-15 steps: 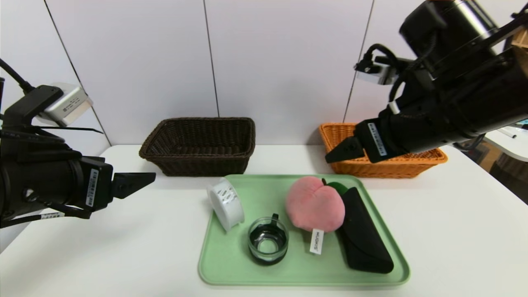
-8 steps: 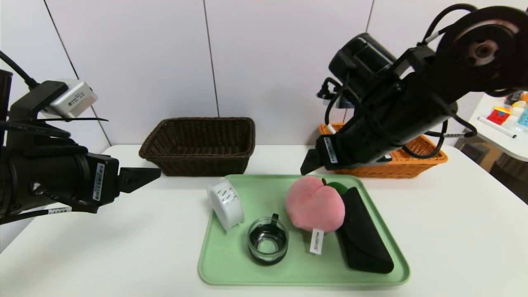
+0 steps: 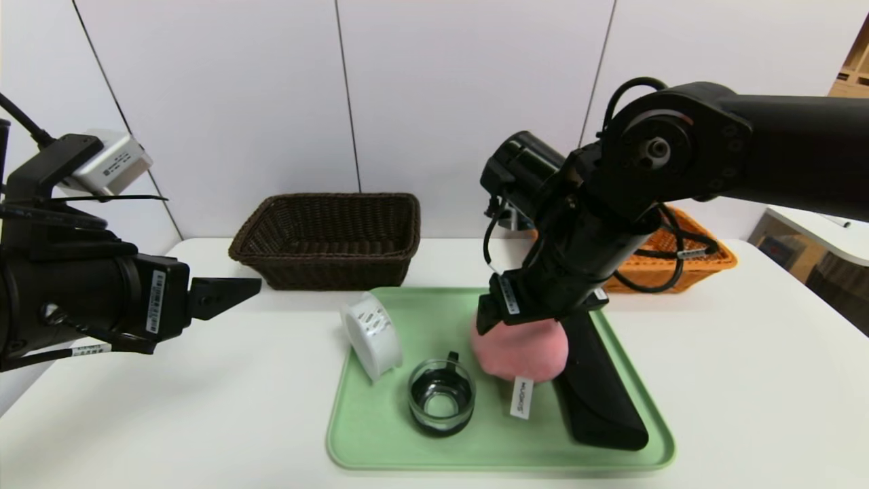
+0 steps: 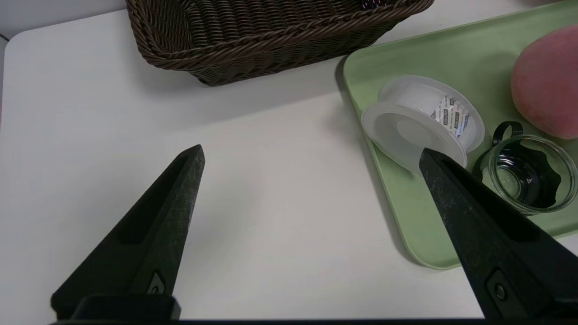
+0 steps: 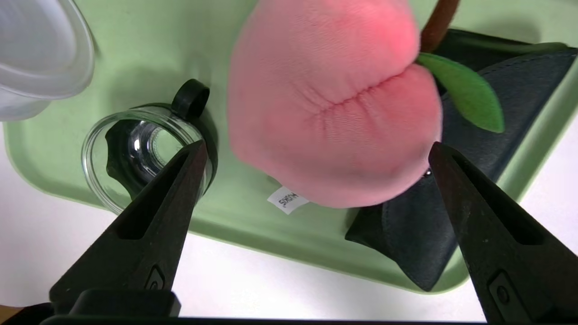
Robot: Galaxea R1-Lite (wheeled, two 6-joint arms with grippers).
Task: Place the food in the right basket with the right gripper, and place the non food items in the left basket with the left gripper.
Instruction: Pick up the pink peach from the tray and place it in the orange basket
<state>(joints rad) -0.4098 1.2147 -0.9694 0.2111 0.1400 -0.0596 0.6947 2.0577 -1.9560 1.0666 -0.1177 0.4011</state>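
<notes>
Head view has the right gripper (image 5: 317,146) wide open over the plush peach (image 3: 523,350), blocking its stem and leaf, and the right arm covers part of the orange basket (image 3: 686,261). Peach is on the green tray (image 3: 468,448), around one o'clock from the glass cup (image 3: 441,397). Compared with a second ago, that gripper's come down from the basket. Left gripper (image 4: 311,149), also open, sits idle around eight o'clock from the dark basket (image 3: 333,268).

The head camera looks forward and down across the whole table (image 3: 204,421); both wrist cameras look down from nearer, the left over the tray's (image 3: 380,458) left edge, the right over its middle, sharing the cup (image 3: 441,397).
</notes>
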